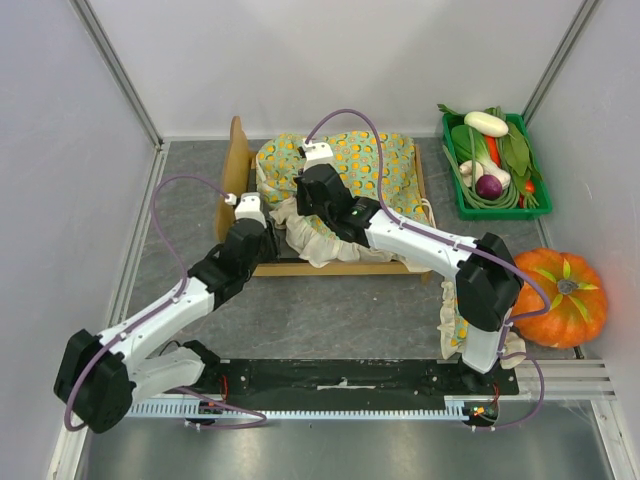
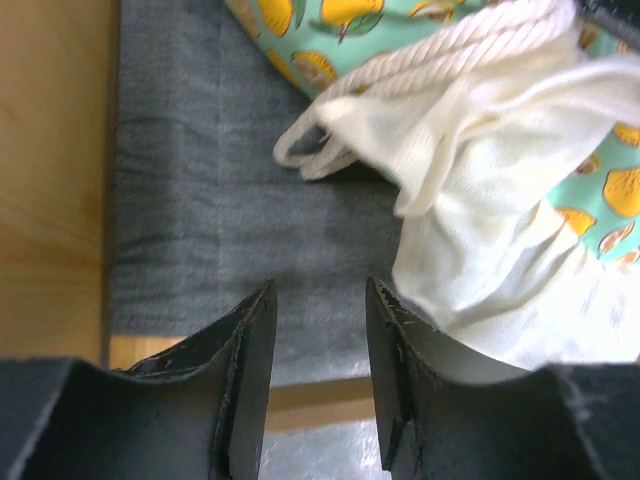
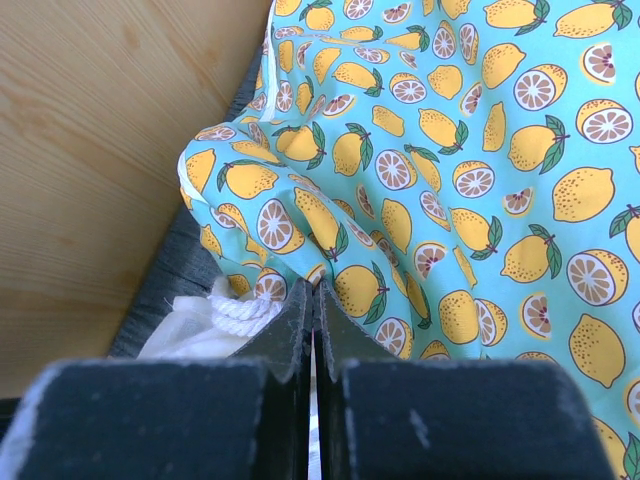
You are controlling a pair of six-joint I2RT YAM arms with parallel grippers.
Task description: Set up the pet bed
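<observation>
Grey table, white walls: your right gripper has its fingers pressed together on a fold of the lemon blanket, close to the headboard. Your left gripper is spread, gripping nothing, over the grey base beside the white ruffle. Both work inside the bed, which sits at the table's far middle, headboard to the left.

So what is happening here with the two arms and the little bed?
Both arms are working over the pet bed. The right gripper has its jaws shut, seemingly on a fold of the lemon-print blanket, which lies bunched on the bed. The left gripper, jaws open and empty, hovers over the bare grey base beside the blanket's cream ruffle. The blanket is not yet spread flat.
</observation>
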